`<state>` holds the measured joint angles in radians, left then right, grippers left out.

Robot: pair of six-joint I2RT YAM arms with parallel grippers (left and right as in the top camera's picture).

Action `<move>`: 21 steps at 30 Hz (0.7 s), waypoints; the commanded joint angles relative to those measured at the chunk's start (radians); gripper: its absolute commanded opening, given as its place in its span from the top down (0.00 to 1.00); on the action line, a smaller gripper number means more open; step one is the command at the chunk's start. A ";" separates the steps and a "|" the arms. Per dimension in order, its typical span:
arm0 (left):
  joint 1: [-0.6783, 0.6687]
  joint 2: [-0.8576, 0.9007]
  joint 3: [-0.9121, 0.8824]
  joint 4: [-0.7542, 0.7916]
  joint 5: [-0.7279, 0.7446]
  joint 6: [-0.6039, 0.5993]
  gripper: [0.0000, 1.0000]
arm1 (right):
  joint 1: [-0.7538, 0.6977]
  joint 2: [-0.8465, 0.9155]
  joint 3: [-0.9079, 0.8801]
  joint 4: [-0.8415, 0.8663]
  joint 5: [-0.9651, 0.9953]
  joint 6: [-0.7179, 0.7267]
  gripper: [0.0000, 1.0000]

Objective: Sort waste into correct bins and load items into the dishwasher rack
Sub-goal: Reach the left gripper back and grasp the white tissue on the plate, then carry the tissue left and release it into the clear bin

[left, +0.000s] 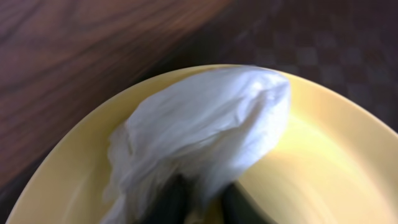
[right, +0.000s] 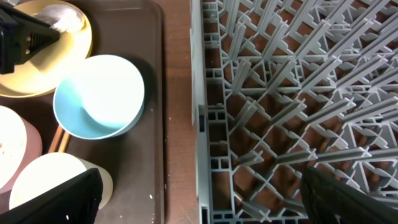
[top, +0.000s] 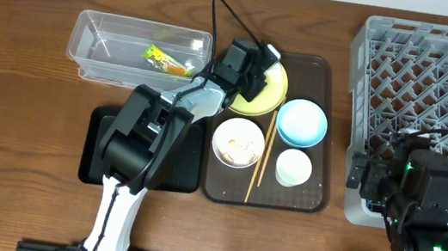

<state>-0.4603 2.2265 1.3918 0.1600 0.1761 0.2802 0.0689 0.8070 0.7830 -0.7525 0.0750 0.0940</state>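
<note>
Clear tub [top: 96, 44]: 1 snack wrapper [top: 167, 60] inside, sitting at 10 o'clock on the table
Brown tray [top: 321, 78]: 1 yellow plate [top: 269, 97], 1 blue bowl [top: 302, 123], 1 white bowl [top: 237, 142] with leftovers [top: 238, 152], 1 cup [top: 294, 168], 2 chopsticks [top: 262, 152]
Black tray [top: 188, 164]: 7 o'clock, partly under the left arm
Grey rack [top: 441, 59]: 3 o'clock
Left gripper [left: 202, 208]: pinching the white scrap [left: 205, 118] over the plate
Right gripper [right: 202, 199]: fingers spread wide, at the rack's 9 o'clock wall

White scrap [left: 205, 130], yellow plate [left: 323, 155], light blue bowl [top: 302, 122], grey lattice rack [top: 440, 67]
</note>
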 commanded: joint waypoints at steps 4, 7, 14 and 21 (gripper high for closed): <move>-0.002 -0.064 0.011 -0.044 -0.005 -0.103 0.94 | 0.007 -0.002 0.019 -0.003 -0.004 -0.013 0.01; -0.002 -0.113 0.011 -0.111 -0.005 -0.163 0.94 | 0.007 -0.002 0.019 -0.003 -0.005 -0.013 0.02; 0.023 -0.313 0.011 -0.397 -0.006 -0.317 0.94 | 0.007 -0.002 0.019 -0.003 -0.005 -0.013 0.01; 0.128 -0.464 0.011 -0.527 -0.013 -0.492 0.94 | 0.007 -0.002 0.019 -0.003 -0.005 -0.013 0.02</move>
<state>-0.3920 1.8004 1.3914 -0.3553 0.1764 -0.0807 0.0689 0.8074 0.7849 -0.7551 0.0750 0.0940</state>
